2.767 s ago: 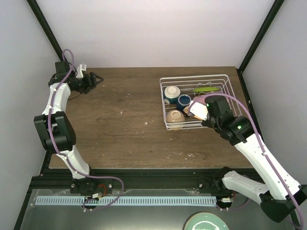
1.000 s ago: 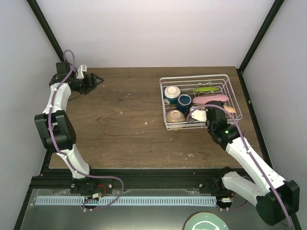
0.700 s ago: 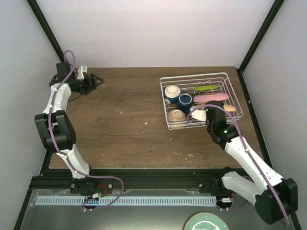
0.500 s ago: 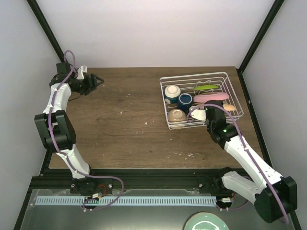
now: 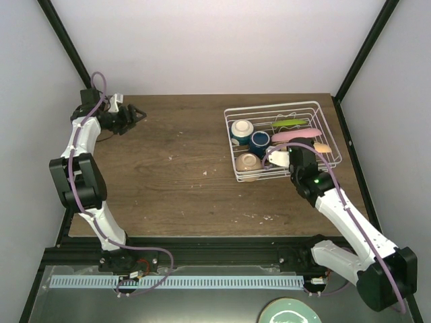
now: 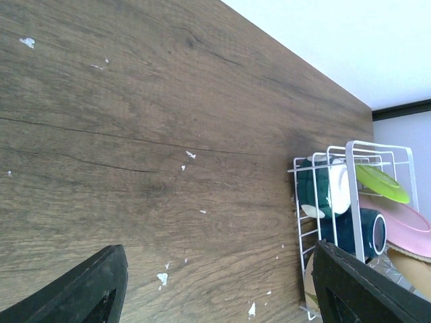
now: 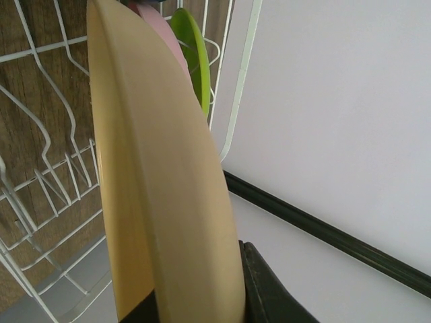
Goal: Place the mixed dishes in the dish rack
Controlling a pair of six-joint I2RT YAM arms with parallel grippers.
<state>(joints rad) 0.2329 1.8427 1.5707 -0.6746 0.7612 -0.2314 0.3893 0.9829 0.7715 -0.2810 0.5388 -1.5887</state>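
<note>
The white wire dish rack [image 5: 314,113] stands at the table's back right. It holds a cream bowl, a dark green bowl with a cream base, the dark blue mug [image 5: 259,141], the lime green plate [image 5: 289,124] and the pink plate [image 5: 298,136], both on edge. My right gripper [image 5: 296,157] is shut on the peach-tan plate [image 5: 322,148], on edge just in front of the pink plate. In the right wrist view the peach-tan plate [image 7: 161,202] fills the frame, with pink [image 7: 156,20] and green [image 7: 192,54] behind. My left gripper [image 5: 138,114] is open and empty at the back left. I see no woven yellow plate.
A pale teal plate [image 5: 289,313] lies below the table's near edge. The left wrist view shows bare wood with white specks [image 6: 161,277] and the rack [image 6: 300,222] at its right. Black frame posts stand at both back corners.
My right gripper has moved a little farther back into the rack with the peach-tan plate, and the rack has shifted slightly. The left arm has barely moved.
</note>
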